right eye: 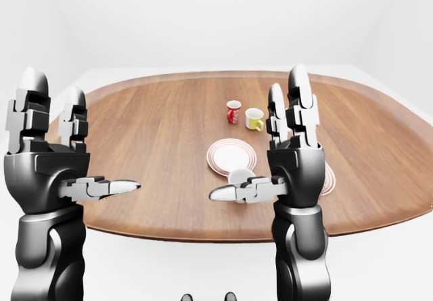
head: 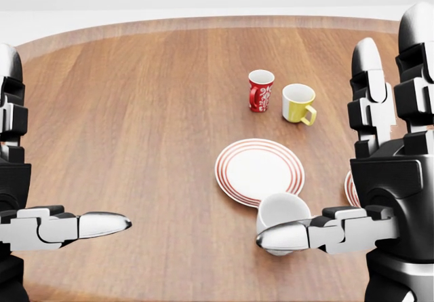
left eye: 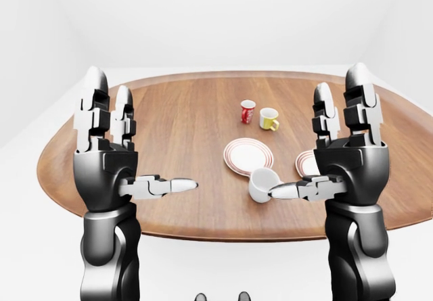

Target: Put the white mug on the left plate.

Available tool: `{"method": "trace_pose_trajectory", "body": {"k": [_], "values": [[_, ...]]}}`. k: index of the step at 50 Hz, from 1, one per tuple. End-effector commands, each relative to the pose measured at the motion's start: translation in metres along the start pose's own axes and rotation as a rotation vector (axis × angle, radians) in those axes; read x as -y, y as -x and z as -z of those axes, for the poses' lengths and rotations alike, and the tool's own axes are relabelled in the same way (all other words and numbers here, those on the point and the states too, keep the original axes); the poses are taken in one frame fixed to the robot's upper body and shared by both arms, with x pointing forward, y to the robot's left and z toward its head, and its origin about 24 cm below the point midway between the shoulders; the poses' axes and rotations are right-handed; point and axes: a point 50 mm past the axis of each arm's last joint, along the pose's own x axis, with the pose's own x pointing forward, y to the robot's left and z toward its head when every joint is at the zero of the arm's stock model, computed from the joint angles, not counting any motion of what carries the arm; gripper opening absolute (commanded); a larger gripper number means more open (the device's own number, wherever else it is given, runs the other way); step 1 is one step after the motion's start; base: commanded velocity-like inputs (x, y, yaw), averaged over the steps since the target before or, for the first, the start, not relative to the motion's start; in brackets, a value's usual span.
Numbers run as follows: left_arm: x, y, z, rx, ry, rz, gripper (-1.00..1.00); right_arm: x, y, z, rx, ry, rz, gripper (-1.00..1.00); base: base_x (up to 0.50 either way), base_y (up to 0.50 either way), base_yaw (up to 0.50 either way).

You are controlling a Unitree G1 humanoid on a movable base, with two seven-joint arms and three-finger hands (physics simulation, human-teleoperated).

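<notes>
The white mug (head: pixel 285 210) stands upright on the wooden table (head: pixel 135 125), just below the lower right rim of the left plate (head: pixel 260 171), a white plate with red rings. My right hand (left eye: pixel 314 135) is open, fingers pointing up, and its thumb crosses in front of the mug's lower part in the head view. My left hand (left eye: pixel 139 139) is open too and holds nothing, well to the left of the mug. The mug's handle is hidden.
A red mug (head: pixel 260 90) and a yellow mug (head: pixel 298 103) stand above the left plate. A second ringed plate (left eye: pixel 306 162) lies to the right, mostly hidden behind my right hand. The table's near edge (left eye: pixel 203 233) runs below both hands.
</notes>
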Motion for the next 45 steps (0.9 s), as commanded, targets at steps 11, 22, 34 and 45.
{"method": "trace_pose_trajectory", "body": {"k": [11, 22, 34, 45], "values": [[0.0001, -0.0001, -0.0013, 0.006, 0.006, 0.000, 0.95, 0.0011, -0.0009, -0.0030, 0.015, 0.002, 0.000, 1.00, 0.50, 0.07, 0.00], [0.0005, 0.0003, -0.0022, 0.009, 0.008, 0.000, 0.95, 0.0015, -0.0002, -0.0025, 0.010, 0.009, -0.002, 1.00, 0.50, 0.06, 0.00], [0.0009, 0.0011, -0.0025, 0.008, 0.009, 0.001, 0.95, 0.0020, 0.0002, -0.0031, 0.012, 0.011, 0.000, 1.00, 0.50, 0.03, 0.00], [0.0007, 0.0014, -0.0024, 0.007, 0.009, 0.001, 0.95, 0.0014, 0.0005, -0.0016, 0.004, 0.016, -0.001, 1.00, 0.50, 0.01, 0.00]]}}
